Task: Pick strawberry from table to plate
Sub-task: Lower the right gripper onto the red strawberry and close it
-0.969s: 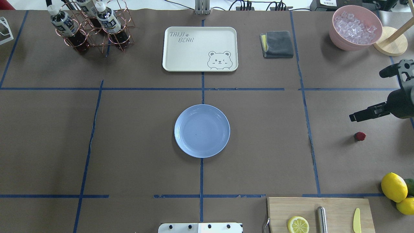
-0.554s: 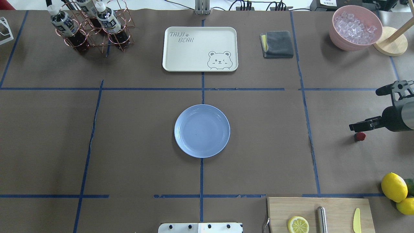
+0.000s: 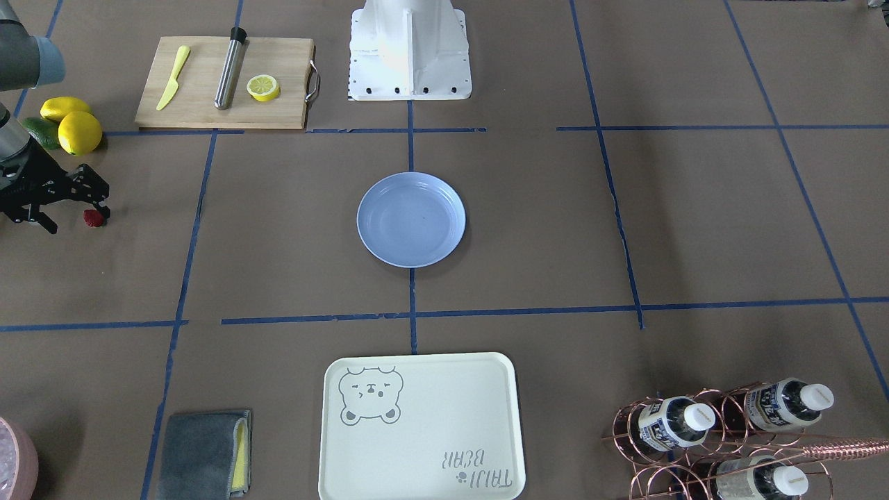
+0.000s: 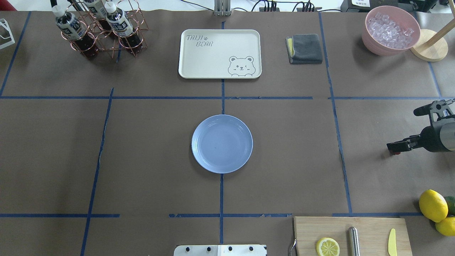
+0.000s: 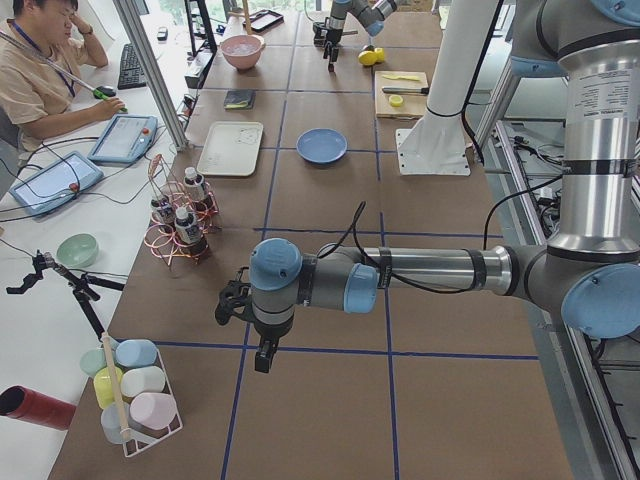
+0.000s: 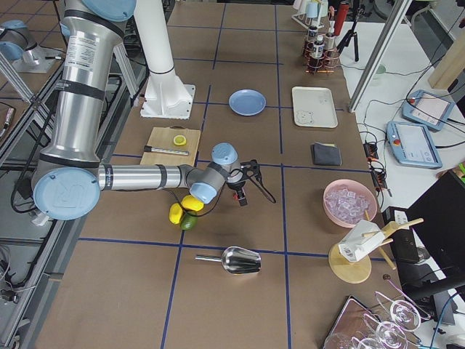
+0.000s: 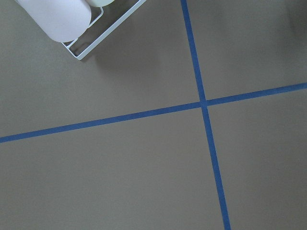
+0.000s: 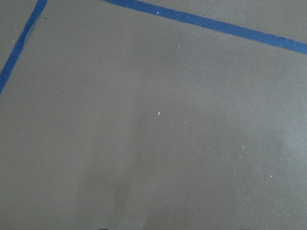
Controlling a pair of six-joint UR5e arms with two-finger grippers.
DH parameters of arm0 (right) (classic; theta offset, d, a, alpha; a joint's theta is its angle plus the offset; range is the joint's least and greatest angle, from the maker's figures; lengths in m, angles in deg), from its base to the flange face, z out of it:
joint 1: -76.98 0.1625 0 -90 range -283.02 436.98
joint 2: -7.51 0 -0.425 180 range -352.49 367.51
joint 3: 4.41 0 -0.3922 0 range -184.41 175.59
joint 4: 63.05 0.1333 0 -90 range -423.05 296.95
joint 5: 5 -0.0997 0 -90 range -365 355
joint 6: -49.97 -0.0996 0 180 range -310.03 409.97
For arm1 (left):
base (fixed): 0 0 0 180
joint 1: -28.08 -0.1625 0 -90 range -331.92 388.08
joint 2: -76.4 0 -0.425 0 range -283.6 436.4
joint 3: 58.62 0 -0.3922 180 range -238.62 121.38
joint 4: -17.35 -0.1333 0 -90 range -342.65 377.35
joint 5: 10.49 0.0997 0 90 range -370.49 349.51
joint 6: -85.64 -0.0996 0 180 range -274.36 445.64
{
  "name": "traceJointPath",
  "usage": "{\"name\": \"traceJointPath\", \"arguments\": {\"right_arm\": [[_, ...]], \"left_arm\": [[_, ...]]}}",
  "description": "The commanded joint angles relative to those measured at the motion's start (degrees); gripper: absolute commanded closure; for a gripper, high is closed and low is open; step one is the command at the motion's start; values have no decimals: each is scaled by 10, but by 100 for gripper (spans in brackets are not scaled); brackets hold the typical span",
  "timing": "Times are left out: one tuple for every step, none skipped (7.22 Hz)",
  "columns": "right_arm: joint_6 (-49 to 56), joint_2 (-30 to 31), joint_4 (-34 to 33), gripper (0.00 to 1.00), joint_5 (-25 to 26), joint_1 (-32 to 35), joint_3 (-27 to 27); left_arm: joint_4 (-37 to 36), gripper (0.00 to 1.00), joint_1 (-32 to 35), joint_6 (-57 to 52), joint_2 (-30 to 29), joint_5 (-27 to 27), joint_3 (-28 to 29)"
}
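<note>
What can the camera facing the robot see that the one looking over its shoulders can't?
Only the facing camera shows the strawberry plainly, on the table beside the open right gripper, plus more of the robot's white base. Only the over-shoulder camera shows the whole pink bowl of ice and the round wooden stand; there the gripper hides nearly all of the strawberry. Both show the blue plate, the bear tray, the cutting board, the lemons, the bottles and the grey cloth.
</note>
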Motion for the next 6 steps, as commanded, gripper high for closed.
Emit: {"name": "traceJointPath", "arguments": {"right_arm": [[0, 0, 2, 16, 1, -17, -2], [0, 0, 2, 16, 1, -21, -3], [0, 0, 2, 45, 0, -21, -2], [2, 1, 2, 97, 1, -21, -3], [2, 1, 2, 100, 2, -21, 1], [1, -4, 3, 100, 11, -22, 8]], "left_arm": [[0, 0, 0, 0, 0, 0, 1], [0, 0, 0, 0, 0, 0, 1], [0, 0, 0, 0, 0, 0, 1], [0, 0, 0, 0, 0, 0, 2], [0, 0, 0, 0, 0, 0, 2], [0, 0, 0, 0, 0, 0, 2]]}}
